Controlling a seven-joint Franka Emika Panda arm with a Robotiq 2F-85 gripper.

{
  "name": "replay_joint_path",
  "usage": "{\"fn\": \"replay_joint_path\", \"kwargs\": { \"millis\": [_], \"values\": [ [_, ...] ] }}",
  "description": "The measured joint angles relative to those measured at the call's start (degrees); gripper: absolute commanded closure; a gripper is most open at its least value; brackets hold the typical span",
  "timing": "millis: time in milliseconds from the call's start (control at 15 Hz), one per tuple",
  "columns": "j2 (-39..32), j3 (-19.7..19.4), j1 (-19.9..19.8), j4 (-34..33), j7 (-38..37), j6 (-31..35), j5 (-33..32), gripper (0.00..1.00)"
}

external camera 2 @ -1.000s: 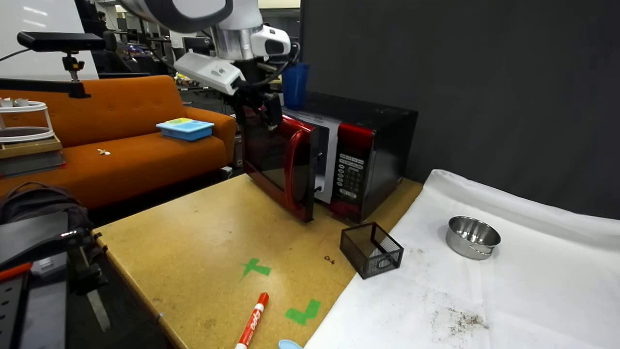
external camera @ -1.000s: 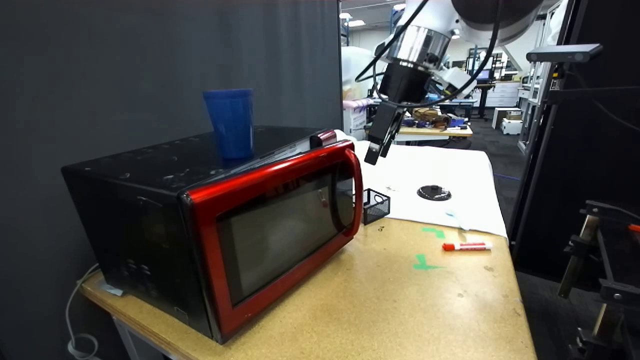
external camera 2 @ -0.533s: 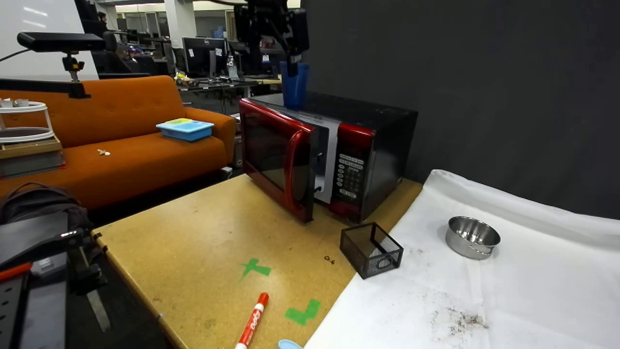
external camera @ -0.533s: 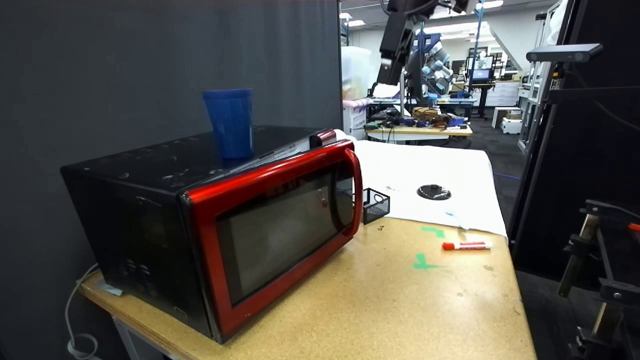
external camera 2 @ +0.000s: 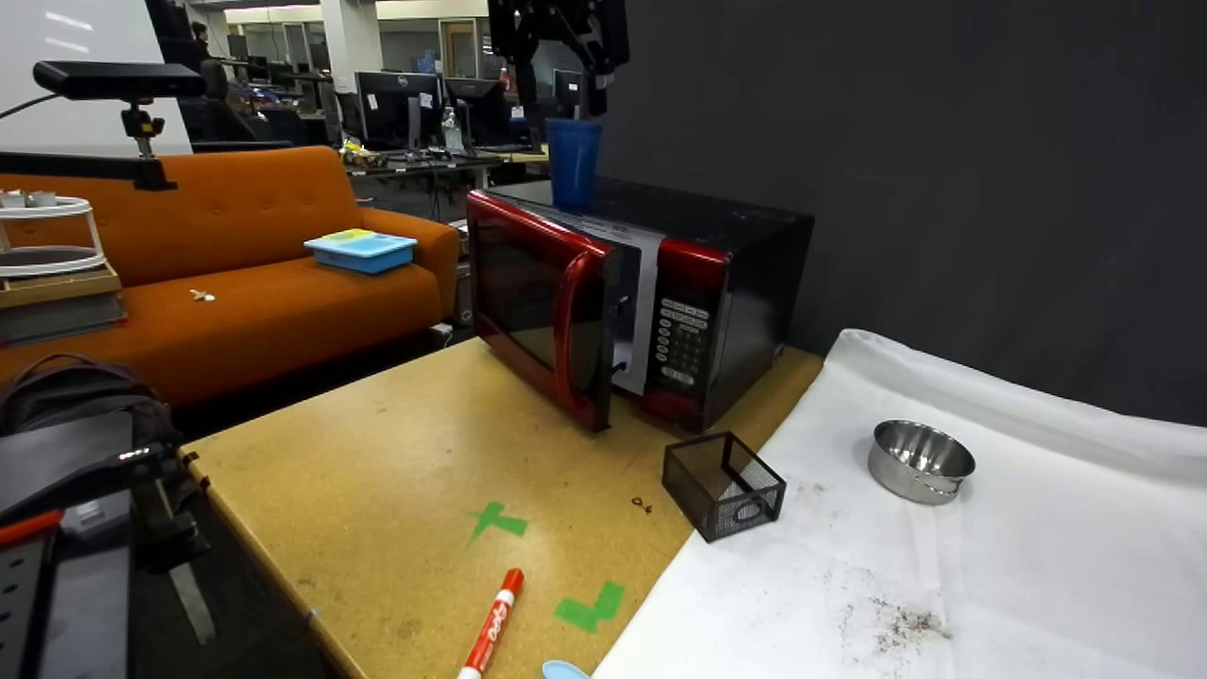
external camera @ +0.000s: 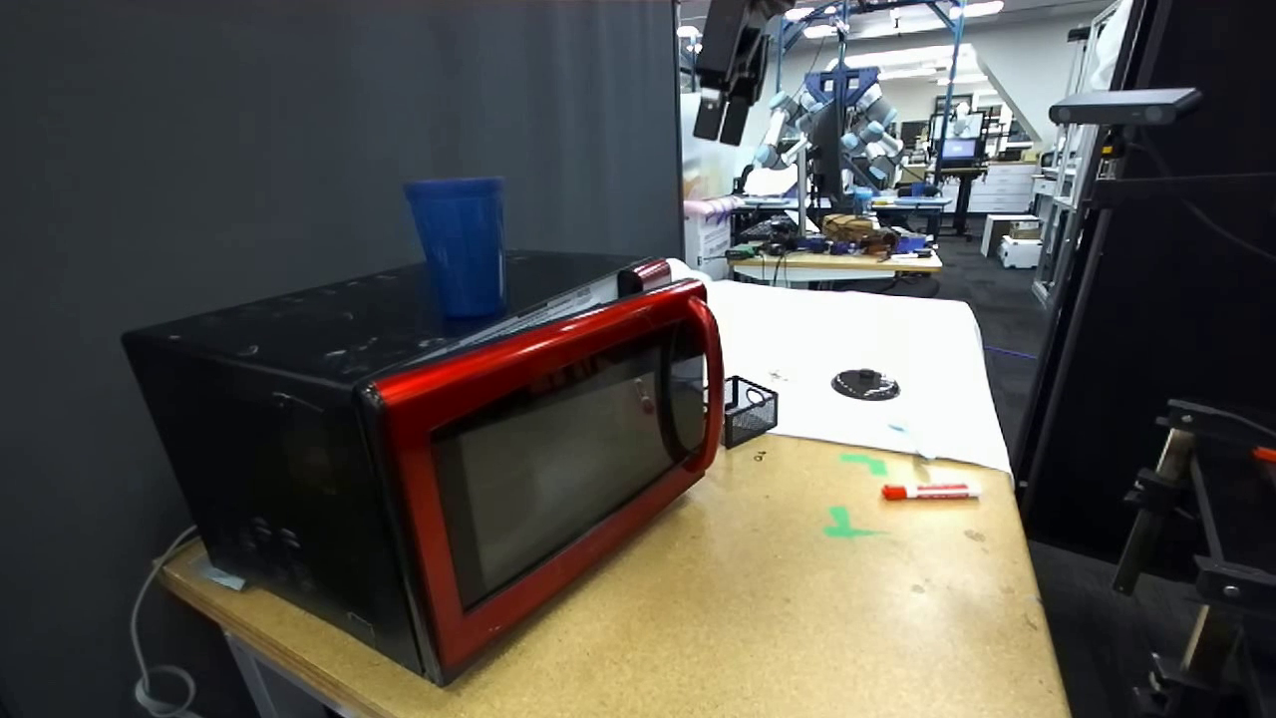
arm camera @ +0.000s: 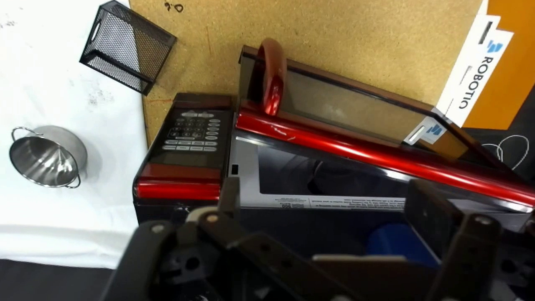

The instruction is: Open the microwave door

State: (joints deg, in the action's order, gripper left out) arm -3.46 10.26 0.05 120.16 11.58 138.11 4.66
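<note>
The microwave (external camera: 269, 479) stands on the table; it also shows in an exterior view (external camera 2: 759, 311) and in the wrist view (arm camera: 188, 138). Its red-framed microwave door (external camera: 558, 479) stands ajar. A gap between door (external camera 2: 528, 283) and body shows the grey inner front. In the wrist view the gap lies behind the door's red top edge (arm camera: 334, 144), and the curved red handle (arm camera: 273, 79) shows. My gripper (arm camera: 324, 190) is open and empty, high above the microwave and apart from the door. It shows at the top of both exterior views (external camera: 722, 120) (external camera 2: 561, 99).
A blue cup (external camera: 464, 249) stands on the microwave's top, below my fingers in the wrist view (arm camera: 397, 242). A black wire basket (external camera 2: 724, 486) stands near the door's handle side. A steel pot (external camera 2: 919, 462) sits on the white sheet. A red marker (external camera: 932, 491) lies on the table.
My gripper has risen well away from the door's handle side, then shifted over the microwave. Its two fingers now show clearly apart. The door's gap looks the same.
</note>
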Motion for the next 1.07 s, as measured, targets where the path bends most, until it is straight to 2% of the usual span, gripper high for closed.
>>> {"fn": "replay_joint_path", "kwargs": {
  "millis": [200, 600, 867, 1067],
  "values": [
    [-3.8, -0.9, 1.2, -3.1, -2.6, 1.4, -0.9, 0.0],
    [-4.3, -1.0, 1.3, -3.6, -3.5, 1.4, -0.3, 0.0],
    [-7.0, -2.5, 1.9, -4.0, -13.5, 3.3, 0.0, 0.0],
    [-9.7, -4.3, 3.3, -5.3, -22.3, 6.3, -2.5, 0.0]
  ]
}}
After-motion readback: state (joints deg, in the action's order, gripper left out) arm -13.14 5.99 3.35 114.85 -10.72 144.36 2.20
